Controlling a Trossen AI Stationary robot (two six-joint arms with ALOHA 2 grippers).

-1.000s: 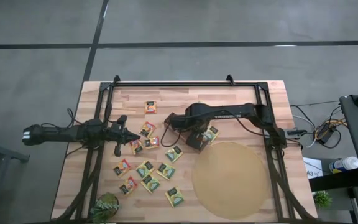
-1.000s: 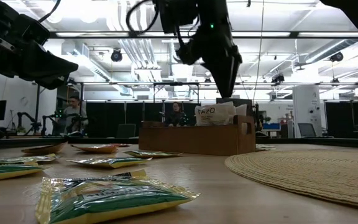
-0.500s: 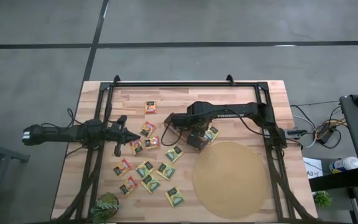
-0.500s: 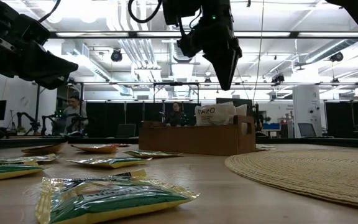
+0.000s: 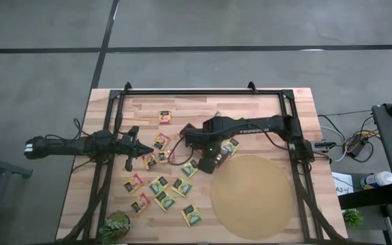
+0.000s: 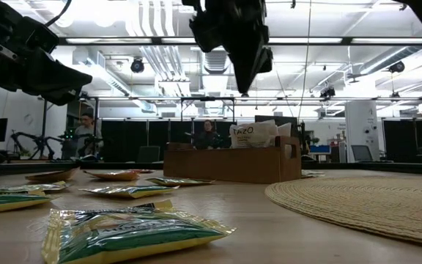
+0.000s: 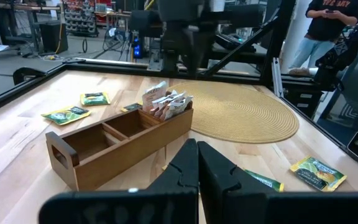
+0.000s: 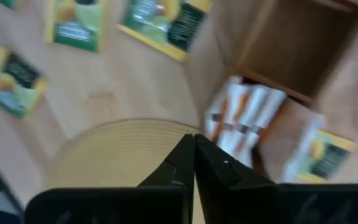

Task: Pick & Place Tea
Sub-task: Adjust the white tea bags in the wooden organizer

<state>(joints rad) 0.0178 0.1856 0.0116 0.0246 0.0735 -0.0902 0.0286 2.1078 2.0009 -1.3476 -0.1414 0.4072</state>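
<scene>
Tea sachets (image 5: 159, 185) lay scattered flat over the middle-left of the wooden surface (image 5: 264, 109), with a few white-and-orange ones already standing in one end compartment of the brown wooden box (image 7: 120, 140), which sat just far of the round woven mat (image 5: 252, 188); one more green-yellow sachet (image 5: 232, 145) lay beside the box's right end. In the high view the right end effector (image 6: 242, 67) hung above the box and the mat's far-left edge, its fingers pressed together with nothing visible between them. The right wrist view showed the closed fingertips over the box's filled compartment, and the low view showed them well clear of the surface. The left end effector (image 5: 129, 148) waited at the left, also shut and empty, just beside the orange-red sachets (image 5: 162, 141).

Judged from this, the right arm had no sachet in its grip, so the step in hand was most likely fetching another one. To do it well, the fingers would need to part before descending. They should come down square over a single sachet lying apart from its neighbours, such as the one near the mat's left edge (image 5: 190, 167). Because the packets lie flat, the tips should meet the surface lightly and pinch one edge. Pressing on the middle risks sliding the sachet or catching two at once.
</scene>
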